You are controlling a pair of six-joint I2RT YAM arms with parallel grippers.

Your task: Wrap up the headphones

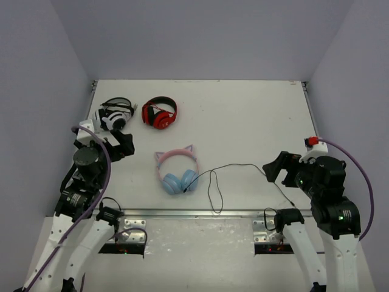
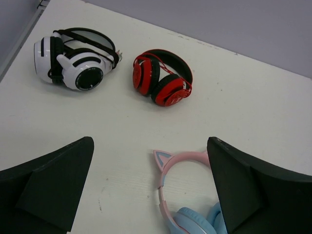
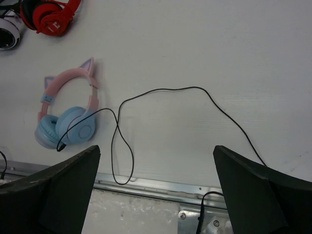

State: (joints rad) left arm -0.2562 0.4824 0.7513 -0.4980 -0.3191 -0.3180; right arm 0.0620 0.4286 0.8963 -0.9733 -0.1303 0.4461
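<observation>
The headphones (image 1: 177, 171) lie flat near the table's front middle, with a pink cat-eared headband and light blue ear cups. Their thin black cable (image 1: 234, 165) loops by the front edge and trails right toward the right arm. My left gripper (image 1: 121, 146) is open and empty, hovering left of and behind the headphones. In the left wrist view the headband (image 2: 168, 168) lies between the open fingers of the left gripper (image 2: 151, 190). My right gripper (image 1: 276, 169) is open and empty, above the cable's right end. The right wrist view shows the right gripper (image 3: 156, 190), the headphones (image 3: 68, 122) and the cable (image 3: 165, 90).
White-and-black headphones (image 1: 114, 114) and red-and-black headphones (image 1: 159, 112) lie at the back left, also in the left wrist view (image 2: 73, 61) (image 2: 163, 78). A metal rail (image 1: 194, 214) runs along the table's front edge. Grey walls enclose the table.
</observation>
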